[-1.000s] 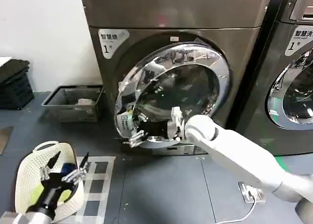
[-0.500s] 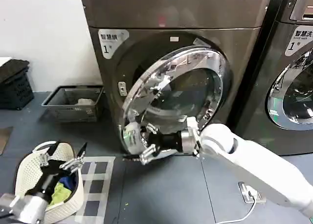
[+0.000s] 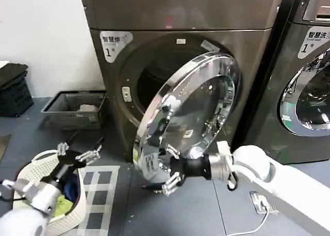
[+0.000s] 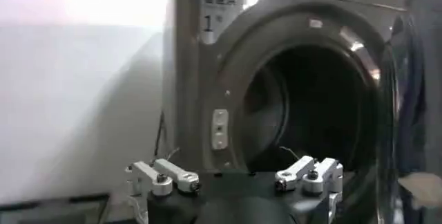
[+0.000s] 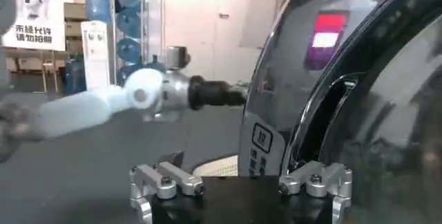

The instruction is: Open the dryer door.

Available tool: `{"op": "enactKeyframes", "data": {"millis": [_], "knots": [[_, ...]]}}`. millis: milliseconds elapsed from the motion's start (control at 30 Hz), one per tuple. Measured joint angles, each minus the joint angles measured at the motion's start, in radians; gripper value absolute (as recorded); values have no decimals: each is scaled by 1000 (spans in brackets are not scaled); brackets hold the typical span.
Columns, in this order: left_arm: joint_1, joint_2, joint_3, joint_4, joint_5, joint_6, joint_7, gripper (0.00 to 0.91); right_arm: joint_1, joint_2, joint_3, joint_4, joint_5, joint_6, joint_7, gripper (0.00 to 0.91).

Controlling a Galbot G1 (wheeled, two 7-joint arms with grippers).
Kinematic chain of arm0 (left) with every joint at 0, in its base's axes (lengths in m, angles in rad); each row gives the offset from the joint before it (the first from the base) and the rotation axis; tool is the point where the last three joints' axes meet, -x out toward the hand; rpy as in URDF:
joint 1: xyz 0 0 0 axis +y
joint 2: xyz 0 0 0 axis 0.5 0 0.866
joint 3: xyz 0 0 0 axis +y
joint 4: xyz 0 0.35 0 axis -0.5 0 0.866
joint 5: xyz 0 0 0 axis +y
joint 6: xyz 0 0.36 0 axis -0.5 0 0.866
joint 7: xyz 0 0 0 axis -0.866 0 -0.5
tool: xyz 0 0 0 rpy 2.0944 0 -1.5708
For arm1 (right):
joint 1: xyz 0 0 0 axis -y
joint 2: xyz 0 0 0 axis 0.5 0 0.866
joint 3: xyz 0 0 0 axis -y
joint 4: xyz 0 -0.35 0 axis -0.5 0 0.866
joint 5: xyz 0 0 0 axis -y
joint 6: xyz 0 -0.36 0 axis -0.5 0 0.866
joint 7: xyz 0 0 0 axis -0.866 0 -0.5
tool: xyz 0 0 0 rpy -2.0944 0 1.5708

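Head view: the door (image 3: 188, 115) stands swung well out from the dryer (image 3: 180, 50), hinged on its right, its free edge low and left over bare grey floor (image 3: 170, 210). The right gripper (image 3: 164, 180), fingers spread, sits at that lower edge, seemingly touching it. The left gripper (image 3: 77, 154), fingers open, hovers above a white basket (image 3: 38, 161).

Left wrist view: open fingers (image 4: 169, 175) face the dark drum.

Right wrist view: open fingers (image 5: 314, 177) sit just beside the chrome ring (image 5: 366, 101).

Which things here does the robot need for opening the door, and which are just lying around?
For the job:
the dryer door, swung partly open
the dryer
the right gripper, open at the door's lower edge

Just lying about:
the white laundry basket, under the open left gripper
the grey tray
the neighbouring machine
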Motion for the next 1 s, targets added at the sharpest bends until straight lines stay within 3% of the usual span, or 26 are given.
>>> {"op": "enactKeyframes", "data": {"millis": [400,767,1000], "knots": [[-199,84,166,110,-3,-1,101,907,-248,-98,218,83,-14,37,-39,907],[-335,162,333,172,13,-51,247,907,-492,-127,446,142,-17,52,-41,907],[-425,203,455,205,16,-61,290,907,-624,-129,573,164,-15,56,-35,907]]}}
